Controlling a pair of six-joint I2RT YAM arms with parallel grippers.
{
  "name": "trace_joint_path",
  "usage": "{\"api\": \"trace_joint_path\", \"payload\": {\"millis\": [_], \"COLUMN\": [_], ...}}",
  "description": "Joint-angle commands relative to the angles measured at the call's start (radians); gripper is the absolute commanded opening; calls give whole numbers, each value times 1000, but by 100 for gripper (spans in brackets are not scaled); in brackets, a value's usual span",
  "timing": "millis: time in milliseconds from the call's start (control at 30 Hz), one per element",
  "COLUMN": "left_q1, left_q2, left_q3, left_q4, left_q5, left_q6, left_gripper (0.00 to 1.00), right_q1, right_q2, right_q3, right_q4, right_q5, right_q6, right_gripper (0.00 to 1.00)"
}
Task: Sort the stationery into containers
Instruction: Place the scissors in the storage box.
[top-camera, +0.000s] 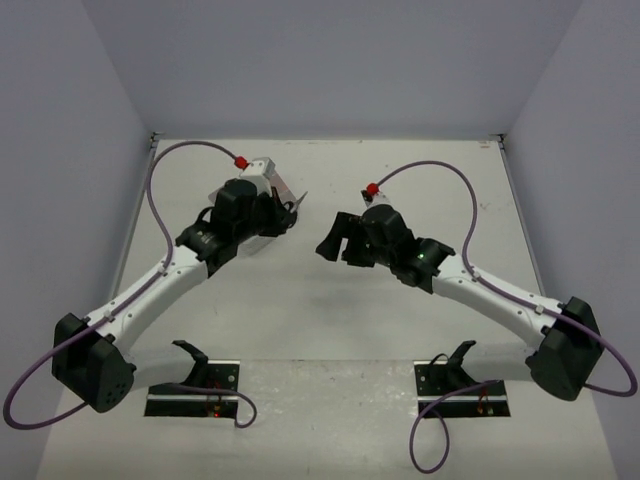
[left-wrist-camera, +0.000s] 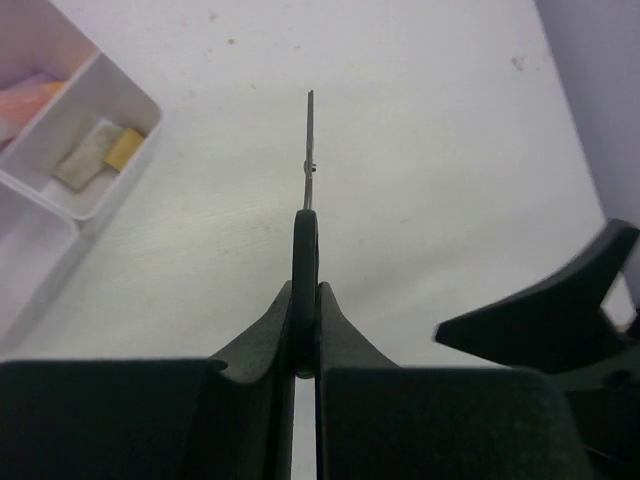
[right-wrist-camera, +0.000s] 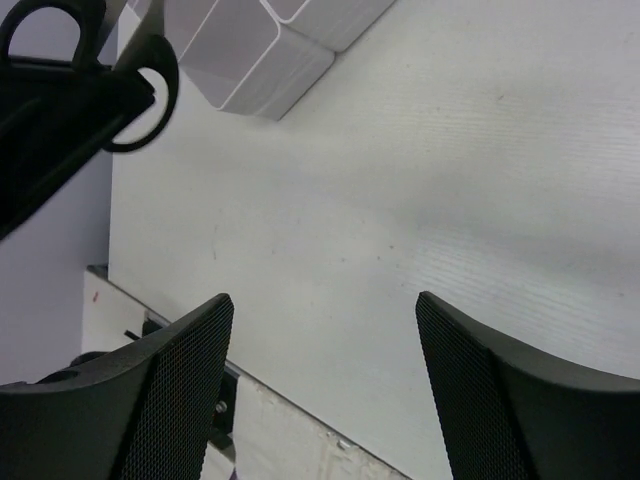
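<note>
Black-handled scissors (left-wrist-camera: 305, 235) are gripped edge-on by the handle in the left end effector (left-wrist-camera: 305, 300), which is clamped shut on them. The blades are closed and pointed toward 12 o'clock in the left wrist view, over bare worktop (left-wrist-camera: 430, 150). At 10 o'clock from the blades the containers (left-wrist-camera: 120, 85) are seen. One corner bin holds two small erasers (left-wrist-camera: 100, 152), one beige-white and one yellowish, lying side by side. An orange and pink item is glimpsed in the bin beyond, too cropped to be named. In the overhead view the bins are largely hidden beneath the left arm, at 11 o'clock from the worktop's centre. The right end effector (right-wrist-camera: 320, 385) is held at 3 o'clock from the scissors, well apart, its fingers spread wide with only worktop seen between them.
</note>
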Motion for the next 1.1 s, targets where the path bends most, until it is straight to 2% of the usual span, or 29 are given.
{"api": "trace_joint_path", "payload": {"millis": [0, 233, 433, 600, 800, 1067], "left_q1": [43, 44, 45, 45, 50, 87], "left_q2": [32, 54, 153, 224, 335, 270], "left_q3": [212, 309, 287, 281, 297, 327], "left_q4": [-446, -652, -709, -685, -674, -630], "left_q5": [-167, -354, -346, -252, -272, -256], "left_q6": [287, 525, 719, 773, 782, 796], "left_gripper": [0, 0, 0, 0, 0, 0], "right_q1": [-48, -199, -217, -229, -233, -233], "right_q2": [-200, -403, -450, -462, -484, -486], "right_q3": [-43, -132, -165, -186, -200, -208], "right_q4": [-62, -106, -111, -111, -111, -103], "right_q5": [119, 142, 173, 175, 173, 168], "right_q6": [-133, -214, -248, -262, -283, -292], "right_gripper": [77, 84, 88, 88, 89, 89]}}
